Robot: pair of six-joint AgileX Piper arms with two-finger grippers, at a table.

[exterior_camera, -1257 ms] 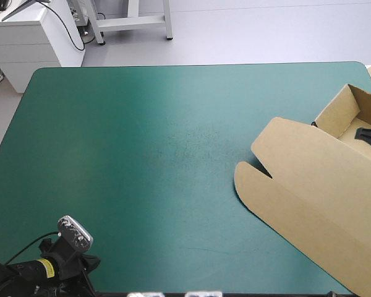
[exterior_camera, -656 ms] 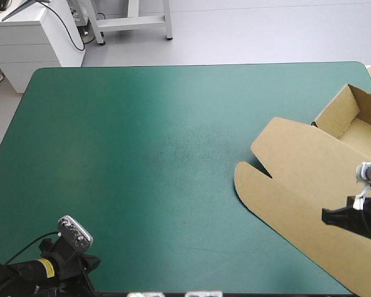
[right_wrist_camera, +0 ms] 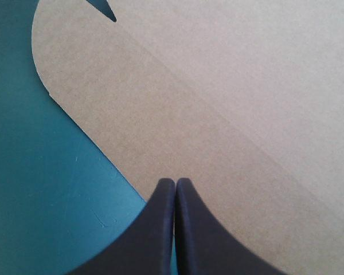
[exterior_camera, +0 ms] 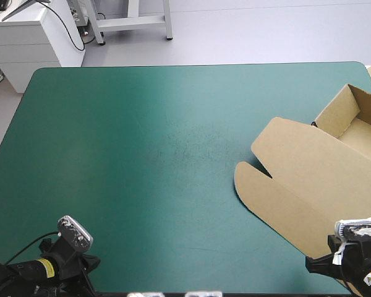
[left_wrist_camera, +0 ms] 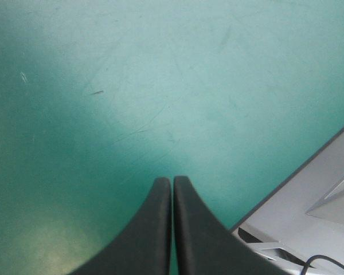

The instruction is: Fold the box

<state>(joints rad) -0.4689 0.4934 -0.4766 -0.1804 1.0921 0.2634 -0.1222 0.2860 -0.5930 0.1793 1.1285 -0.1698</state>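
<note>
When read from the high view, the brown box [exterior_camera: 297,161] lies on the right-hand part of the bench [exterior_camera: 191,64], resting on the teal-green cover [exterior_camera: 142,142] and running out past the picture's right side. Its tray [exterior_camera: 362,133] stands open at the far right, with walls raised. Its lid [exterior_camera: 315,204] lies flat, reaching toward the bench's middle and near edge. Two rounded flaps [exterior_camera: 250,182] end the lid, with a narrow notch [exterior_camera: 264,169] between them. The left arm [exterior_camera: 49,266] sits at the near left corner, well apart from the box. The right arm [exterior_camera: 355,266] sits at the near right corner, over the near end of the lid. From the left wrist view, the left tool [left_wrist_camera: 172,180] has its black fingers pressed together into one pointed arch with nothing between them. Only bare, lightly scuffed cover lies ahead of it, and one bench edge runs beside it. From the right wrist view, the right tool [right_wrist_camera: 176,182] is likewise fully closed and empty. Its tip sits at the lid's edge, where brown board meets cover. Flat board fills the field ahead, crossed by a straight crease [right_wrist_camera: 218,112], with one rounded flap and the notch farther on. There is no contact between this tool and the board.
</note>
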